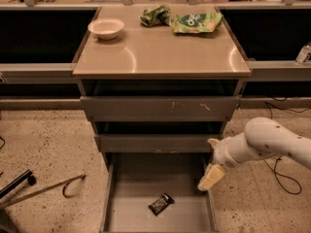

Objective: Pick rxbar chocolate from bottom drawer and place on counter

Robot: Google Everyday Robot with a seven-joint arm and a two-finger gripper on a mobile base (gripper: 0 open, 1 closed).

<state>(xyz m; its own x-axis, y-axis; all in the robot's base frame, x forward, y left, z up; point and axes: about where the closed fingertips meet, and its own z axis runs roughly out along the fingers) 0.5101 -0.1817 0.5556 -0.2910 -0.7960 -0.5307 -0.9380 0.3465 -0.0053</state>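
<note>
Lower right of frame: white arm point(265, 142) reaching in from the right edge, gripper point(211, 177) angled down and to the left, hanging at the right rim of the bottom drawer point(138, 178). Claw state: spread fully open, holding nothing. Bottom centre: bottom drawer pulled open, rxbar chocolate point(161, 204) lying flat on its floor, turned diagonally, a little right of the middle, below-left of the gripper and apart from it. Middle of frame: top drawer point(160, 108) and middle drawer point(155, 142) stacked above, each standing slightly out, fronts scuffed. Upper centre: counter point(160, 57), glossy, carrying a white bowl point(106, 28) at its upper left, plus crumpled green wrapper point(155, 15) and green snack bag point(197, 22) side by side along the back. Lower left: hooked metal rod point(48, 188) on speckled floor. Far right: black cable point(279, 171) looping on the floor under the arm.
</note>
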